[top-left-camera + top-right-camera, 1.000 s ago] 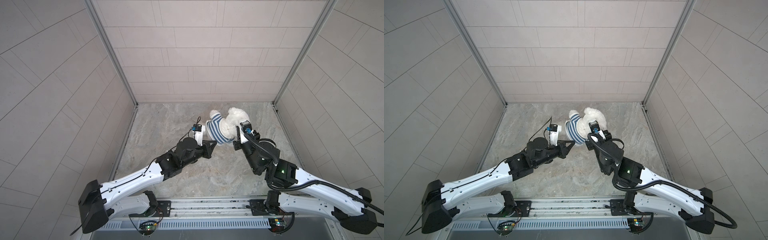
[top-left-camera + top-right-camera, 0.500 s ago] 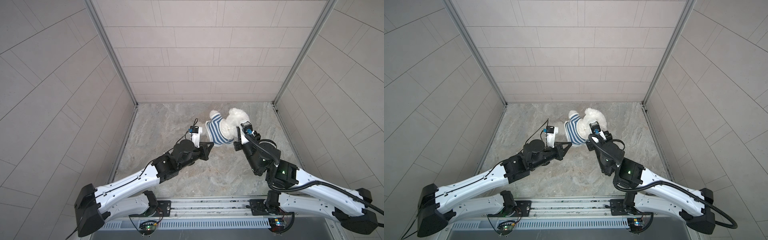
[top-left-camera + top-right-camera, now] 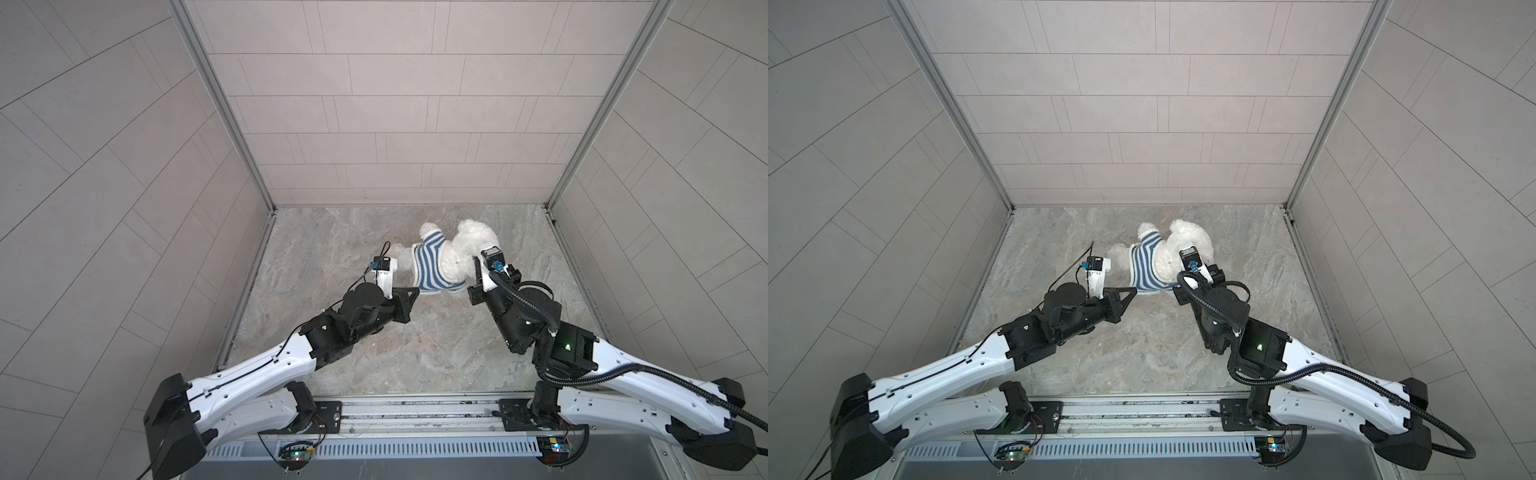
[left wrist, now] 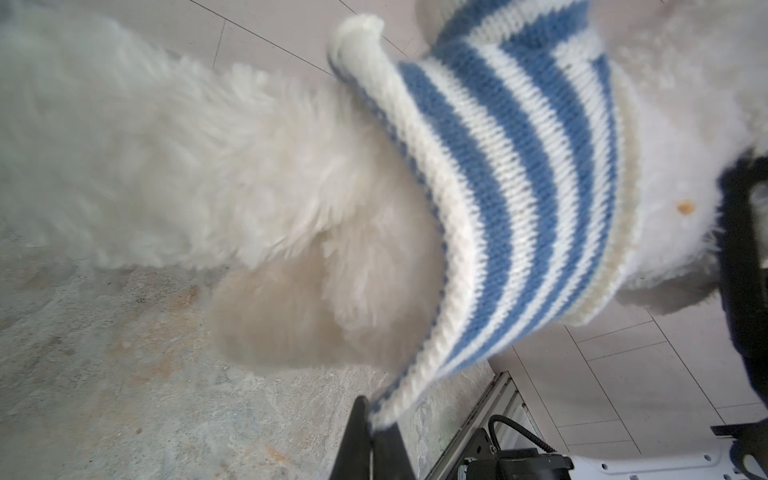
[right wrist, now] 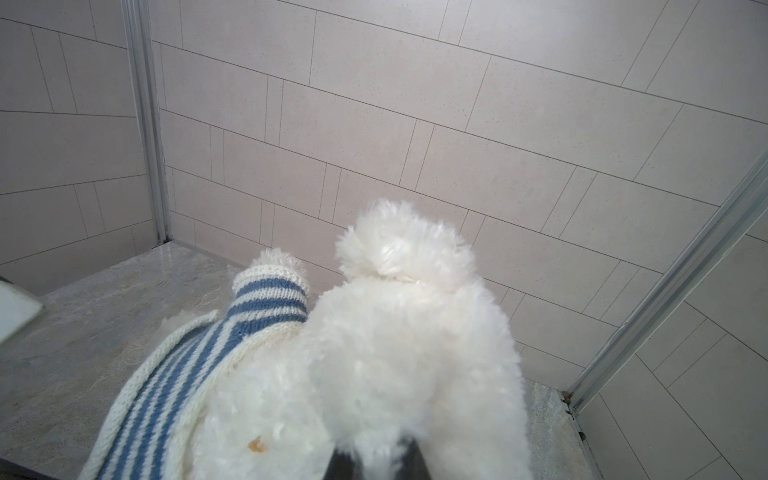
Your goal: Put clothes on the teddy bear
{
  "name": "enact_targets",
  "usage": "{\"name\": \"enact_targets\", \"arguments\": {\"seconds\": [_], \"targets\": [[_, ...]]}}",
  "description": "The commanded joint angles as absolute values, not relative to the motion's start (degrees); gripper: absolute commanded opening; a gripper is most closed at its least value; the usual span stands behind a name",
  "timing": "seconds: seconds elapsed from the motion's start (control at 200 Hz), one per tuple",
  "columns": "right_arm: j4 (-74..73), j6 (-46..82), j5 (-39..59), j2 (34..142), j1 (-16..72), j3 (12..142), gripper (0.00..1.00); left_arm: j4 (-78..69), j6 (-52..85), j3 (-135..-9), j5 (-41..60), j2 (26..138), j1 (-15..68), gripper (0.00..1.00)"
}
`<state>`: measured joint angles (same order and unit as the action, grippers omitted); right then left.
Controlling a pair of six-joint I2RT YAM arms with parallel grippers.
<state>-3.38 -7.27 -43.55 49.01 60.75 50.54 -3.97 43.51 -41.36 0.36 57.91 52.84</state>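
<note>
Two pincers [image 4: 370, 405] [image 5: 376, 461] on shirt [image 4: 498, 166] and teddy bear [image 5: 415, 353]

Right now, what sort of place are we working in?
Probably a purpose-built robot test cell, not a home: tile-patterned wall panels box in a marble-look tabletop, metal corner posts join them, and the robot arms are mounted on a rail along the front edge.

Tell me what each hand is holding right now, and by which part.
Left hand pinches the striped sweater by its hem corner. Right hand is shut on the teddy bear, on fur near its head; exact part hidden.
</note>
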Motion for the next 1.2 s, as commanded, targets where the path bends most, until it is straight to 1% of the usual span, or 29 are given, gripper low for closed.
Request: {"name": "enact_targets", "arguments": {"seconds": [0.0,0.215,0.295,0.406,0.496,0.641,0.686,0.771,0.856,1.001,1.071,1.196], "targets": [[-7.1,-7.6,-45.3,47.3,60.6,51.6,0.00,-3.5,45.0,-39.6,0.8,57.8,51.5,0.00],[-7.7,-8.1,-42.4,48.8,60.6,51.9,0.00,-6.8,44.1,-38.9,2.1,57.0,52.0,0.00],[-7.2,-8.4,-40.9,49.5,60.6,52.7,0.00,-6.4,42.3,-39.0,2.0,55.9,52.0,0.06],[-6.5,-8.5,-39.7,50.1,60.6,53.6,0.00,-6.1,40.0,-38.7,2.7,54.4,52.0,0.18],[-6.3,-8.2,-39.2,50.3,60.7,53.6,0.00,-5.6,38.0,-38.3,3.9,52.9,51.9,0.24],[-5.8,-8.8,-37.9,50.0,60.5,53.8,0.00,-2.7,34.2,-38.2,6.5,49.8,52.0,0.41],[-5.4,-9.0,-37.2,49.7,60.4,53.9,0.00,-1.4,33.2,-38.1,7.0,48.5,52.0,0.44],[-3.8,-9.7,-35.8,49.3,60.2,54.7,0.00,2.4,31.2,-39.2,7.7,46.2,51.9,0.47],[-2.3,-10.4,-34.4,49.3,60.1,55.6,0.00,9.2,29.2,-42.2,6.8,44.6,51.9,0.50],[-2.5,-11.7,-32.0,49.7,59.9,55.9,0.00,18.3,30.6,-48.5,4.0,45.9,51.1,0.53],[-2.6,-12.0,-31.5,50.3,59.8,56.3,0.00,17.5,32.9,-49.9,4.7,47.3,50.7,0.54],[-2.1,-12.1,-30.2,51.2,59.7,57.3,0.00,11.1,37.5,-50.2,4.7,48.7,50.6,0.55]]}}
